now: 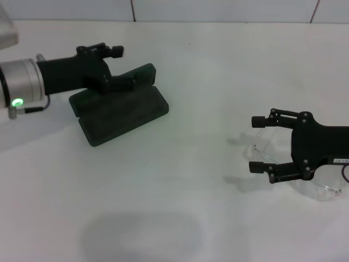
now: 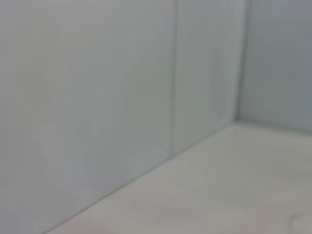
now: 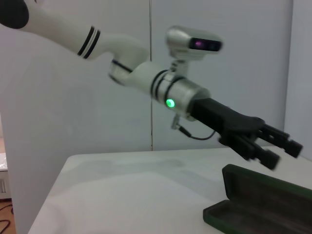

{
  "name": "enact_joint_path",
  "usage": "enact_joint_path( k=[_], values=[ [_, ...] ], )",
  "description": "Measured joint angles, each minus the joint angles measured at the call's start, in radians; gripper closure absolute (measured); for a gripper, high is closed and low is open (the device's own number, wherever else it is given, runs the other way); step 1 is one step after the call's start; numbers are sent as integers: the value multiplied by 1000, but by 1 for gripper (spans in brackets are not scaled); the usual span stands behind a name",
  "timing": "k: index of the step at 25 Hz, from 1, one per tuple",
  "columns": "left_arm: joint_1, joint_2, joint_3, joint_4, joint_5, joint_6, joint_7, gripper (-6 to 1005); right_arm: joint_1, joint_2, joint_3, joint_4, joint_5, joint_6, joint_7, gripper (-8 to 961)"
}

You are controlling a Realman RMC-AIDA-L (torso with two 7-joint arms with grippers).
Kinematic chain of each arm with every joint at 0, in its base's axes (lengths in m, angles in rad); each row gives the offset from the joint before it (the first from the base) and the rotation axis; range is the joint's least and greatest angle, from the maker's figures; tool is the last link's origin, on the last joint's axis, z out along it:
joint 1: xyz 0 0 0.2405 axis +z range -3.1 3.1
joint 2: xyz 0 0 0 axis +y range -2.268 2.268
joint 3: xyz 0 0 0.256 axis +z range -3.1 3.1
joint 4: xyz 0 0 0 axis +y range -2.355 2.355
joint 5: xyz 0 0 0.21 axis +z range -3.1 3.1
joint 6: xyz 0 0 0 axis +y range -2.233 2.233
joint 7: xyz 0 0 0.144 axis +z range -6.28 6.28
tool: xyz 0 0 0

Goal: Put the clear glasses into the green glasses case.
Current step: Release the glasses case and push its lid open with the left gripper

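The green glasses case [image 1: 121, 106] lies open at the upper left of the head view, on the table [image 1: 185, 180]. The clear glasses [image 1: 305, 180] lie at the right edge, well apart from it.

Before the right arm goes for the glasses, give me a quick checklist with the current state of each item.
1. Dark green hard clamshell case open, lid up: ok.
2. Case interior free of objects: ok in the head view.
3. Left end effector open in the air above the case, not holding the lid: ok.
4. Transparent plastic wraparound glasses lying on the white table, apart from the case: ok.
5. Right end effector open beside the glasses, nothing gripped: ok.
6. Fingers lined up to close on the frame: cannot tell; the clear plastic is hard to make out.
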Motion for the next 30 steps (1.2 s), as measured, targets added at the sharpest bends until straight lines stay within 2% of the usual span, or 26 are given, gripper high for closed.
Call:
enact_joint_path(
  k=[1, 3, 4, 5, 7, 10, 12, 14, 16, 23, 26, 30],
  values=[
    [-3, -1, -15, 76, 147, -114, -112, 118, 0, 0, 0, 0, 0, 0, 0, 66],
    [-5, -11, -41, 121, 275, -168, -196, 118, -2, 2, 0, 1, 0, 0, 0, 66],
    [-5, -25, -66, 155, 400, -192, -265, 118, -4, 3, 0, 1, 0, 0, 0, 66],
    [-5, -32, -80, 171, 455, -196, -292, 119, -7, 4, 0, 1, 0, 0, 0, 66],
    [0, -72, -134, 234, 660, -201, -392, 119, -12, 5, 0, 1, 0, 0, 1, 66],
    [18, -136, -211, 320, 885, -202, -480, 120, -13, 6, 1, 4, 0, 0, 2, 66],
    [34, -184, -265, 374, 1002, -199, -495, 121, -14, 9, 1, 4, 0, 0, 2, 66],
    [47, -213, -295, 409, 1058, -194, -497, 121, -14, 10, 1, 4, 0, -2, 2, 67],
    [59, -226, -301, 432, 1075, -185, -498, 122, -14, 11, 1, 5, 0, -4, 2, 67],
    [72, -219, -326, 454, 1018, -87, -493, 124, -14, 12, -2, 6, 0, -9, 6, 67],
    [94, -226, -378, 511, 1013, -25, -488, 125, -14, 13, -4, 6, 0, -9, 13, 67],
    [122, -232, -392, 561, 991, -9, -475, 126, -17, 17, -5, 4, 0, -9, 14, 67]
  ],
)
